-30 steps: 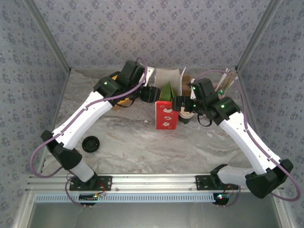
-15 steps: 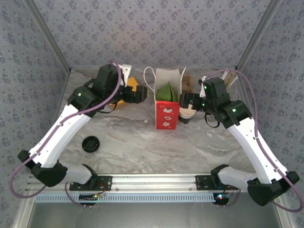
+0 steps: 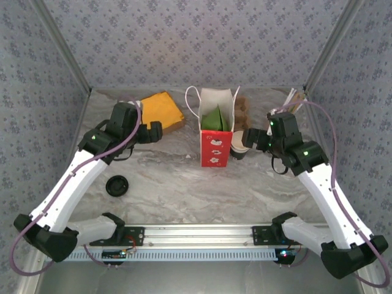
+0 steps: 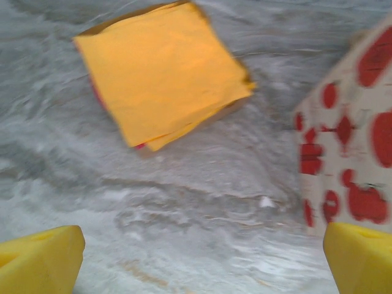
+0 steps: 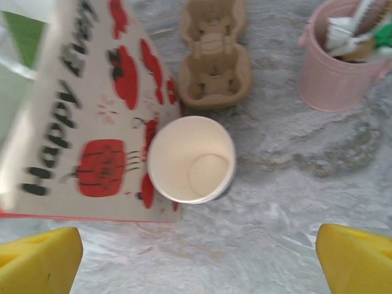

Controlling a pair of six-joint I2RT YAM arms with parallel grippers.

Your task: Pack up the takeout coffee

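Right claw (image 5: 196, 260): gaped wide, gripped nothing; hung over grey marbled tabletop (image 3: 184, 190), closed in by blue-grey patterned walls (image 3: 196, 43). Just ahead of it: takeout coffee cup (image 5: 191, 159), upright, open at the top, empty inside, stood outside and against red-and-white paper bag (image 5: 92, 122). Bag open-mouthed, green item (image 3: 214, 119) within. Beyond cup: brown pulp carrier (image 5: 214, 55); ahead to the right: pink cup (image 5: 334, 73) of sticks and straws. Left claw (image 4: 196, 260): likewise spread, unladen; ahead of it, yellow napkin stack (image 4: 162, 70); behind it, black lid (image 3: 117, 185).

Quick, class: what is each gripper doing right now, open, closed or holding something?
Left gripper: open, empty.
Right gripper: open, empty, facing the takeout coffee.
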